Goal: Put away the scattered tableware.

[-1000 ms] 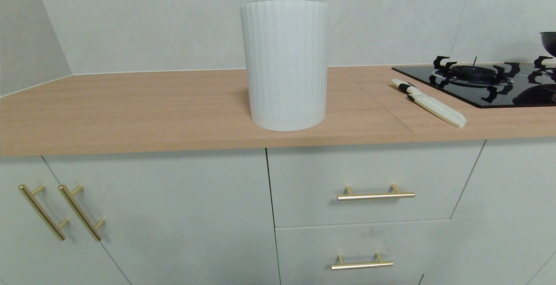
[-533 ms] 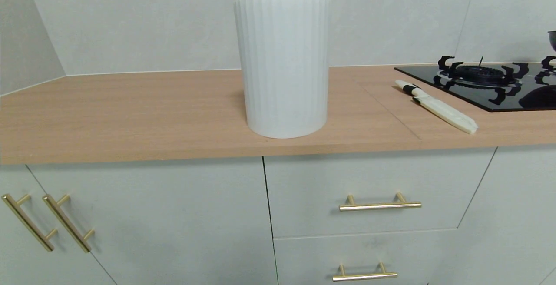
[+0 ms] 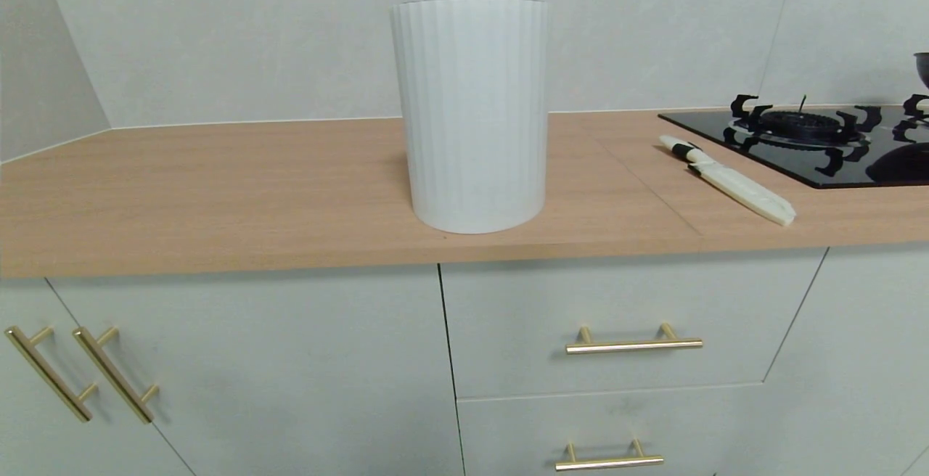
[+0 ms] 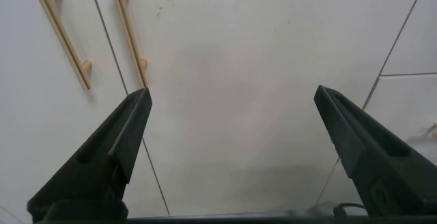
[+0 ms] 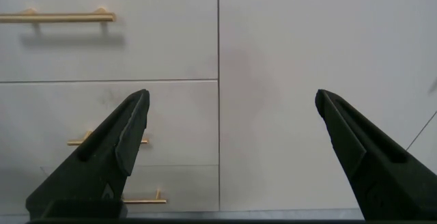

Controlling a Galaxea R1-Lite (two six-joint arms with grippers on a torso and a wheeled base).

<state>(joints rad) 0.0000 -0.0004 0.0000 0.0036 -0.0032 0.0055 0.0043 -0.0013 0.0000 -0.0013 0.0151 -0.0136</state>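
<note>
A tall white ribbed container (image 3: pixel 472 113) stands upright near the front edge of the wooden counter (image 3: pixel 218 186). To its right a white knife (image 3: pixel 726 178) with a black band on its handle lies flat on the counter beside the hob. My left gripper (image 4: pixel 232 98) is open with nothing between its fingers and faces the pale cabinet doors below the counter. My right gripper (image 5: pixel 232 95) is open too, holds nothing, and faces the drawer fronts.
A black gas hob (image 3: pixel 805 138) with pan supports sits at the counter's right end. Below are two cabinet doors with gold bar handles (image 3: pixel 109 374) and drawers with gold handles (image 3: pixel 631 345). A tiled wall backs the counter.
The whole head picture has shifted slightly, so the camera moved. The container and the knife keep their places on the counter.
</note>
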